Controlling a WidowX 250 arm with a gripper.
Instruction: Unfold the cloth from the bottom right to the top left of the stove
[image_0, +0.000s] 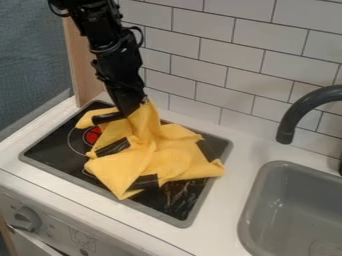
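Claw: the claw (135, 109) is pinching the yellow cloth (160, 155), closing on its raised peak.
Cloth: it is rising in folds to the claw's tip and spreading, crumpled, below it across the stove (50, 146).
Stove: it is sitting in the white counter (230, 200), beside the sink (248, 220).

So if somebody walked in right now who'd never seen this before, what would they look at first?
Probably the bright yellow cloth, lying crumpled across the black stove and rising to a peak under the robot arm. Next might be the big black robot arm, coming down from the top left in front of the white tiles. Then maybe the small red spot on the stove, just left of the cloth.
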